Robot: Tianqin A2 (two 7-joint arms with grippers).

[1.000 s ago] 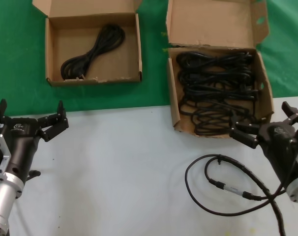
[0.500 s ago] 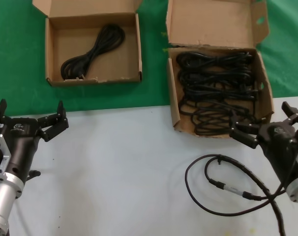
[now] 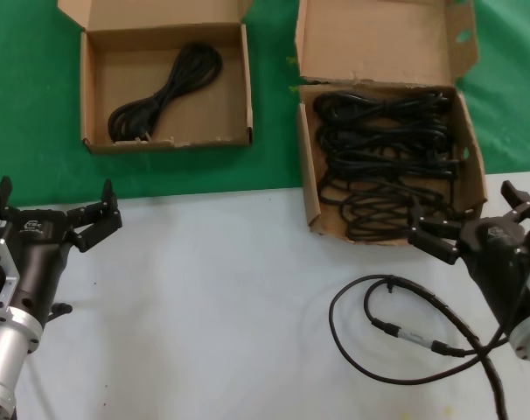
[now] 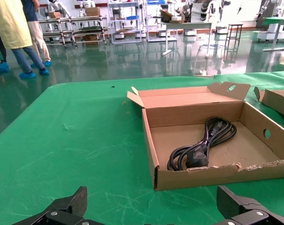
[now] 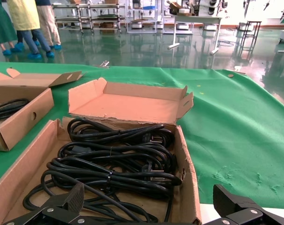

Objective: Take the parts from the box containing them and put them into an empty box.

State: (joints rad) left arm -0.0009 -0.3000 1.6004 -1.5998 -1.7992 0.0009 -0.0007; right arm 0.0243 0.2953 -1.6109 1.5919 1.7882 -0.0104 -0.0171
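Black coiled power cords [image 3: 383,166] fill the bulging brown cardboard box [image 3: 304,188] at two o'clock; one more cord [image 3: 166,92] lies in the wide, low-walled cardboard box [image 3: 88,96] at eleven o'clock. The right gripper [image 3: 475,223], fingers spread, hovers at the full box's near rim. The left gripper [image 3: 51,210], also spread, waits at eight o'clock.

Left pincer [image 3: 53,213] open, right pincer [image 3: 472,221] open

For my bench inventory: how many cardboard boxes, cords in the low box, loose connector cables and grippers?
Cardboard boxes: 2, the low box and the full box
Cord in low box: 1
Loose connector cable: 1
Grippers: 2, left gripper and right gripper
Total: 6
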